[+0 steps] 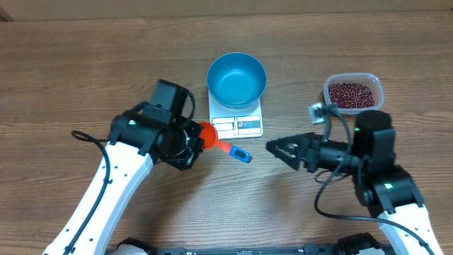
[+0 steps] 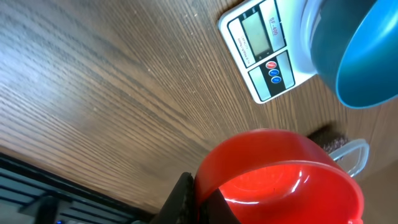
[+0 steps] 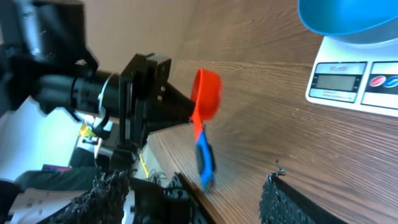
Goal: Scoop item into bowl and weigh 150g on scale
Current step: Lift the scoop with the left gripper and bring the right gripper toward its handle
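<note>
The blue bowl [image 1: 237, 79] stands on the white scale [image 1: 244, 126], and only its blue inside shows. The beans [image 1: 352, 93] fill a clear tub [image 1: 376, 86] at the right. My left gripper [image 1: 195, 137] is shut on the rim of a red scoop [image 1: 209, 135], whose blue handle end [image 1: 241, 155] points right. In the left wrist view the red scoop [image 2: 280, 177] fills the lower frame, with one finger [image 2: 185, 198] pressed against its wall. My right gripper [image 1: 273, 148] is open, a short way right of the handle. In the right wrist view the handle [image 3: 204, 158] lies ahead between the fingers [image 3: 292, 202].
The scale's display [image 2: 256, 30] and buttons [image 2: 273, 71] face the bottom of the overhead view. The left arm's black body [image 3: 112, 87] stands behind the scoop in the right wrist view. A cable loop [image 1: 83, 136] lies at the left. Bare wooden table [image 1: 85, 64] surrounds everything.
</note>
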Controlling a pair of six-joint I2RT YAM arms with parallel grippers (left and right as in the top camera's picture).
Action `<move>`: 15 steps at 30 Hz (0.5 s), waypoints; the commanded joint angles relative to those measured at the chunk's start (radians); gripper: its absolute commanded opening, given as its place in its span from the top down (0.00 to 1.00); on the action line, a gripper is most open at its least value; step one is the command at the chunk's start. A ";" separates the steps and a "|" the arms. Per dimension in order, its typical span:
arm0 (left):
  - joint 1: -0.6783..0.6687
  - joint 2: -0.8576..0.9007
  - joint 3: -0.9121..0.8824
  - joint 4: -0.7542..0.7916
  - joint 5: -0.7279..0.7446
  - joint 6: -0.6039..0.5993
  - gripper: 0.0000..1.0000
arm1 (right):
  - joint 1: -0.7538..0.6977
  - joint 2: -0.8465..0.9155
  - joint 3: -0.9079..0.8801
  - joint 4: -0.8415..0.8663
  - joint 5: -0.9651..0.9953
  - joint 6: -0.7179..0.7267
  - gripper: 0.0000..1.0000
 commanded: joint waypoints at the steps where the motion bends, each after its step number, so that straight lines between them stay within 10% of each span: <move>1: -0.040 -0.009 0.011 0.019 -0.092 -0.208 0.96 | 0.097 0.033 0.002 0.072 0.116 0.142 0.30; 15: -0.053 -0.009 0.011 0.120 -0.088 -0.227 0.95 | 0.327 0.175 0.003 0.260 0.321 0.388 0.32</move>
